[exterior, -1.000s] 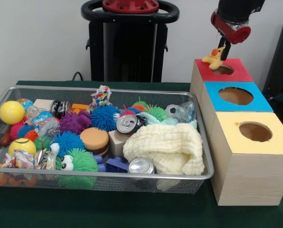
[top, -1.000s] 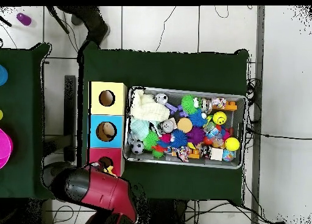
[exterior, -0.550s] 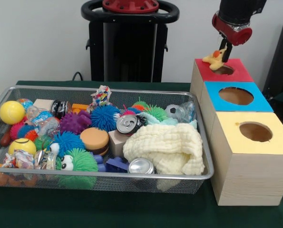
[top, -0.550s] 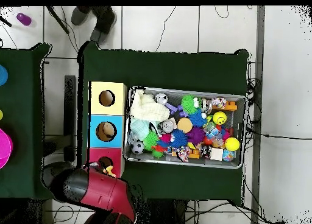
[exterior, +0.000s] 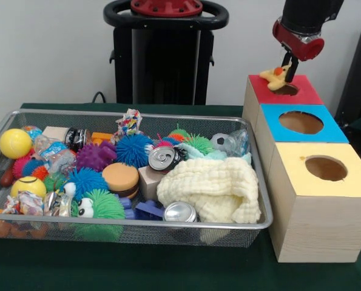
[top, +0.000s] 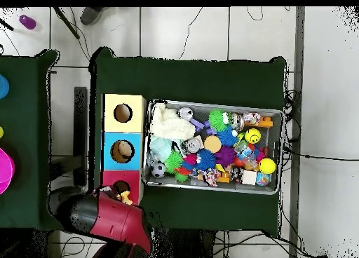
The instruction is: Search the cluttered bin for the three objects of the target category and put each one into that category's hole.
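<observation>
plush duck (exterior: 275, 74) in tool (exterior: 286, 71) — grip unclear

front view low across table; overhead straight down, farther; both share bin (exterior: 22, 118) (top: 277, 115), boxes (exterior: 313, 200) (top: 106, 132).

Three boxes (exterior: 307, 157), two cans (exterior: 163, 158), one bin (exterior: 22, 115)

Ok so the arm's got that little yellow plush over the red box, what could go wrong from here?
1. The yellow plush toy hangs at the far rim of the hole in the red box, not squarely over it. If released here, it might catch on the lid or slide off the edge.
2. The claw seems to pinch only one end of the toy, so it could slip out early.
</observation>
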Available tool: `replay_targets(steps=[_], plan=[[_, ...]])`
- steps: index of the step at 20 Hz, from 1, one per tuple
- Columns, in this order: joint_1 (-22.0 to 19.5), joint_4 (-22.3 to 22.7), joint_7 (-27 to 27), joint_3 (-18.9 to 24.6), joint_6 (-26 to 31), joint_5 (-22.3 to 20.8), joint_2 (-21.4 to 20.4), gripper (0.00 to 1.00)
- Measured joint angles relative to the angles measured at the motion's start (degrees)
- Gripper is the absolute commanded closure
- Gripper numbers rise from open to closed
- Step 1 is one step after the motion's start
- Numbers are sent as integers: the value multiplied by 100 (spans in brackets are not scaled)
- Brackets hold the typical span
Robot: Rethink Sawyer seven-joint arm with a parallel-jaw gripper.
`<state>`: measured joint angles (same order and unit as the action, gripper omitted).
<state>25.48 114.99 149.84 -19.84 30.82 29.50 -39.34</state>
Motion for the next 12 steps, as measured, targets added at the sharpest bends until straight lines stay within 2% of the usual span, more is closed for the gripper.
replay_targets(steps=[6,12], plan=[[4,-60,0,27,-510,0,121,100],[6,-40,0,146,-1521,-38,485,100]])
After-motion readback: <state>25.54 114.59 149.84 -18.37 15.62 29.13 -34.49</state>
